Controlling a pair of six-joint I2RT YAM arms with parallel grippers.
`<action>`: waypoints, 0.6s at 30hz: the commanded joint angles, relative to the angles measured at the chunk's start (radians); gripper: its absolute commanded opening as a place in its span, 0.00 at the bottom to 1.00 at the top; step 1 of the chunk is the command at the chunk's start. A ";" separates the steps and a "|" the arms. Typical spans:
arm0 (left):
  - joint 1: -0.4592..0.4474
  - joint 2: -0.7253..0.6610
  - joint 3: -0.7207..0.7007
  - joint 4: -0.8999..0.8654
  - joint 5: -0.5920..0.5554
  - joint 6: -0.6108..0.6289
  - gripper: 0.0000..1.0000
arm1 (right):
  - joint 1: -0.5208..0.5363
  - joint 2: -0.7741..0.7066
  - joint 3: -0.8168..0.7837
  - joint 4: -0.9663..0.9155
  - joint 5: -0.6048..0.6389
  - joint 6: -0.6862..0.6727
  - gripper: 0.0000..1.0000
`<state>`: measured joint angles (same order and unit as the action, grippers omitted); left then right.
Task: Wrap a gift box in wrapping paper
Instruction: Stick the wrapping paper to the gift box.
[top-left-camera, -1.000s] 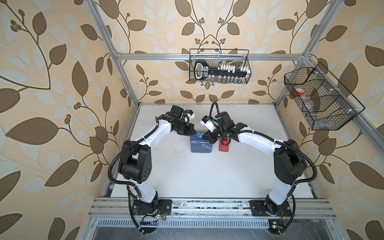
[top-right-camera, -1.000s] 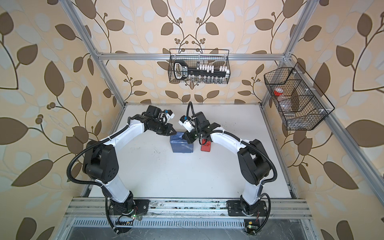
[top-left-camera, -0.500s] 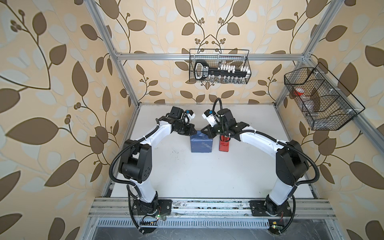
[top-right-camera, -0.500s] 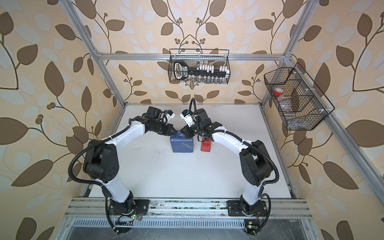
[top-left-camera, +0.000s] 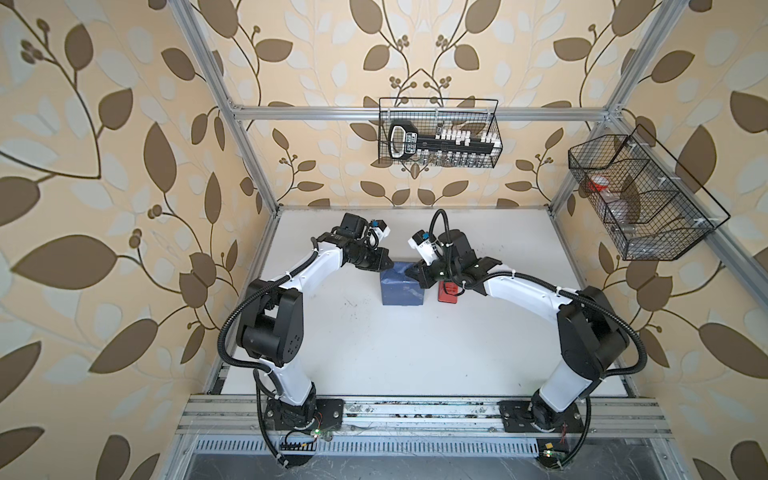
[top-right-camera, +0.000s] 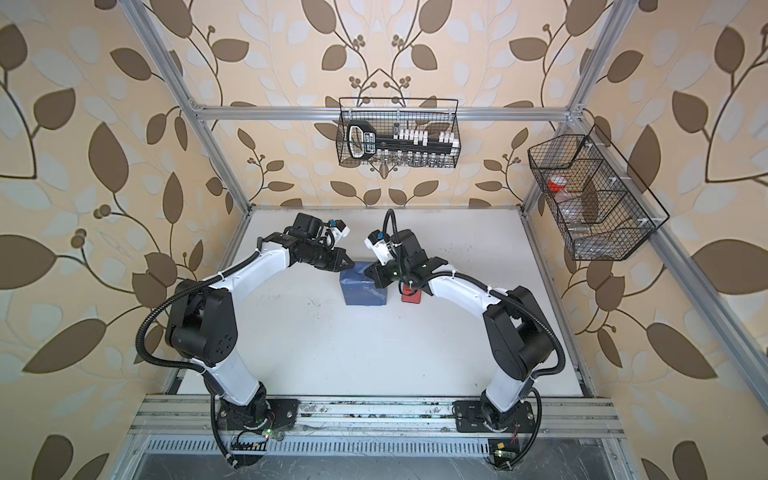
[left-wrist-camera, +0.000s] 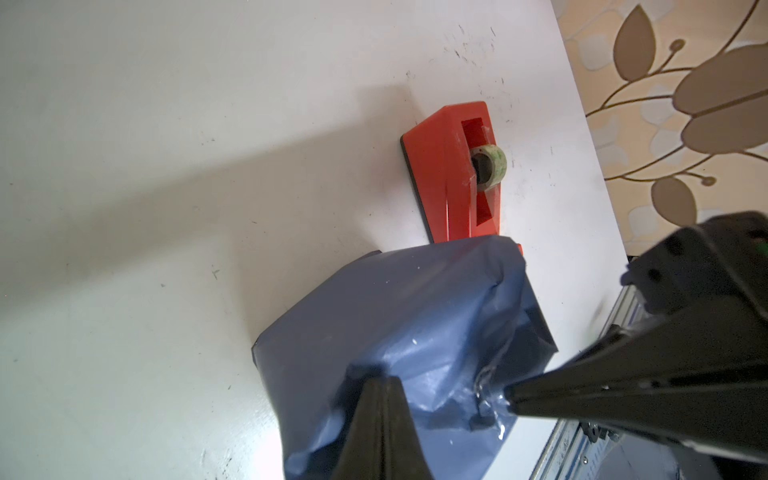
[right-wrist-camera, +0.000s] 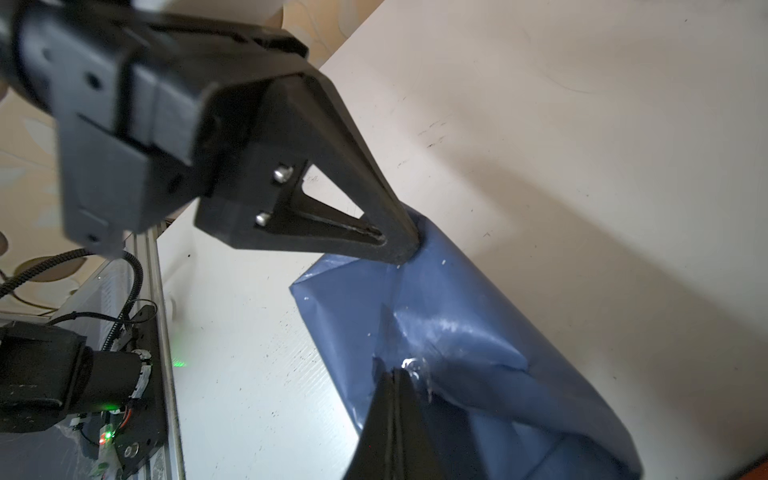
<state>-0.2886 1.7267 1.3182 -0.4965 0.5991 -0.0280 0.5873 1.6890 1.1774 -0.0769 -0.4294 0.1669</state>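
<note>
Far-end fold in hand: your left gripper (left-wrist-camera: 376, 380) and right gripper (right-wrist-camera: 395, 374) are fully closed, holding nothing visible, tips pressing the wrapping paper (left-wrist-camera: 395, 299). Next, tape that flap down.

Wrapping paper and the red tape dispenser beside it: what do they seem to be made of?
Wrapping paper: a thin sheet, likely coated paper, slate-blue with a soft sheen. It holds sharp creases and shows pale highlights.
Tape dispenser: probably moulded plastic, red, smooth and semi-gloss, with crisp flat faces.
Its tape roll: translucent greenish film, seemingly plastic.
</note>
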 joint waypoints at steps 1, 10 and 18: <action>-0.006 0.008 -0.034 -0.083 -0.073 0.019 0.00 | 0.020 -0.017 -0.040 0.003 -0.024 0.011 0.00; -0.005 -0.018 -0.016 -0.103 -0.085 0.019 0.10 | 0.025 -0.021 -0.093 -0.031 0.012 -0.040 0.00; 0.117 -0.117 0.122 -0.220 -0.037 0.038 0.35 | 0.059 -0.199 -0.073 -0.118 -0.086 -0.146 0.00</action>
<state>-0.2516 1.7035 1.3895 -0.6277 0.5690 -0.0006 0.6182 1.5295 1.0912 -0.1219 -0.4603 0.0910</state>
